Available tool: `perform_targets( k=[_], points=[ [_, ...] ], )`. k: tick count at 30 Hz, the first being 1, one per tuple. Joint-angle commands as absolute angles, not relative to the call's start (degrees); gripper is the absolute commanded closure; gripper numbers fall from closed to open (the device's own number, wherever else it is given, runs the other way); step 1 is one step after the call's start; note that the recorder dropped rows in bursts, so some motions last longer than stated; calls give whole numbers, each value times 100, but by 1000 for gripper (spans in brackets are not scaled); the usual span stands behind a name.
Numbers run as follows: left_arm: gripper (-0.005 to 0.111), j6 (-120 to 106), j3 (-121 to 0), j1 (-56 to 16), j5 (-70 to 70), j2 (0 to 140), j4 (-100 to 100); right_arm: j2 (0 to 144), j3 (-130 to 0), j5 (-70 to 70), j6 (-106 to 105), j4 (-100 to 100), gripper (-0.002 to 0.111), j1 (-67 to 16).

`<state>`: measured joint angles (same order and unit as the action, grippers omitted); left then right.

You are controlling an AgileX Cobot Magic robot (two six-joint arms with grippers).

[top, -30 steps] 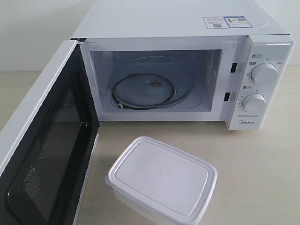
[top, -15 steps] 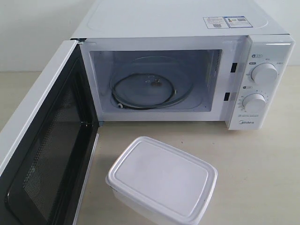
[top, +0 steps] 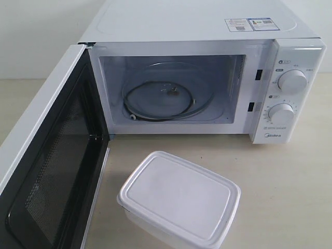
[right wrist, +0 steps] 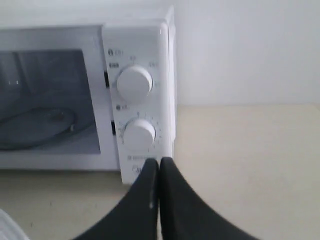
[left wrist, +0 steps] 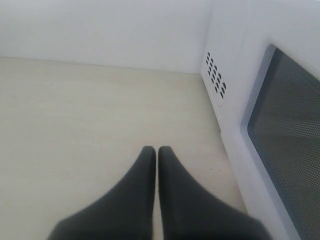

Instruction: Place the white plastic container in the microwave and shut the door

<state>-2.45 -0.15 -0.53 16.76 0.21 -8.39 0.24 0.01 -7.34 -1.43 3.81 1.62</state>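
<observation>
The white plastic container [top: 179, 199], lid on, sits on the table in front of the microwave [top: 207, 31]. The door [top: 49, 166] stands wide open to the left, its black mesh inner face showing. Inside lies the glass turntable [top: 166, 93], with nothing on it. Neither gripper shows in the exterior view. My left gripper [left wrist: 156, 151] is shut and empty over bare table, beside the door's outer window [left wrist: 290, 135]. My right gripper [right wrist: 159, 162] is shut and empty, off the microwave's control panel with its two dials [right wrist: 135, 82]. A corner of the container [right wrist: 7, 227] shows in the right wrist view.
The pale wooden table [top: 290, 181] stretches to the right of the container and in front of the microwave. The open door takes up the left foreground. A white wall [top: 36, 31] stands behind. Vent holes [left wrist: 215, 79] mark the microwave's side.
</observation>
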Motion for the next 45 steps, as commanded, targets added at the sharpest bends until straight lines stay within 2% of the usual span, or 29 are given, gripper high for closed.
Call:
perform_targets(
  k=[1, 11, 16, 20, 27, 38, 41, 45],
  points=[
    [102, -266, 0, -25, 1696, 0, -834, 0, 0, 269, -185, 370, 109, 176],
    [102, -269, 0, -25, 1696, 0, -834, 0, 0, 2018, -196, 366, 109, 176],
    [102, -269, 0, -25, 1696, 0, -834, 477, -698, 1115, -232, 323, 109, 176],
    [102, -269, 0, -25, 1696, 0, -834, 1615, -1203, 261, -226, 278, 109, 176],
    [102, -269, 0, -25, 1696, 0, -834, 2953, -1217, 1037, -187, 313, 109, 176],
    [102, -269, 0, -25, 1696, 0, -834, 3730, -1217, 1436, 1092, 100, 109, 140],
    [102, -269, 0, -25, 1696, 0, -834, 4013, -1217, 1426, 1405, -644, 109, -193],
    [102, -269, 0, -25, 1696, 0, -834, 4271, -1217, 1436, 2382, -1981, 109, -1133]
  ],
)
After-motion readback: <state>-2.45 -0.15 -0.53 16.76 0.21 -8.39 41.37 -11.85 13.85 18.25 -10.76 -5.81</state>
